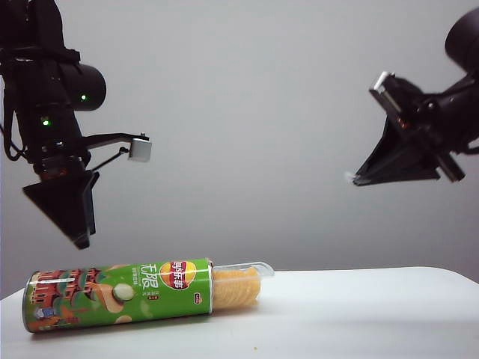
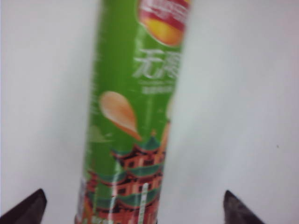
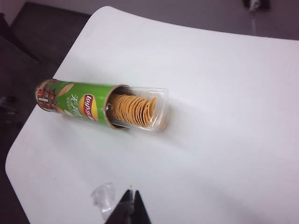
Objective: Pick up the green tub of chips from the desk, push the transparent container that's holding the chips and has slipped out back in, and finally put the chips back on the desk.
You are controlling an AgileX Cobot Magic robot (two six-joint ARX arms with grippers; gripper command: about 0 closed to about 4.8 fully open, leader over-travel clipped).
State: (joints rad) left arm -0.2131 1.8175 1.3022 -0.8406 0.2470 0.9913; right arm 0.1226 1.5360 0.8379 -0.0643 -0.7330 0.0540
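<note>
The green tub of chips (image 1: 116, 293) lies on its side on the desk (image 1: 359, 314), with the transparent container (image 1: 241, 280) and the chips (image 3: 135, 111) sticking out. The left gripper (image 2: 135, 205) hangs above it, released. The right gripper (image 3: 132, 207) is clenched, holding nothing, well apart.

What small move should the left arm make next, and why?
Probably lower the left gripper onto the green can and close. It hangs open above the can's pictured end; the can lies on the desk with its clear tray sticking out.
</note>
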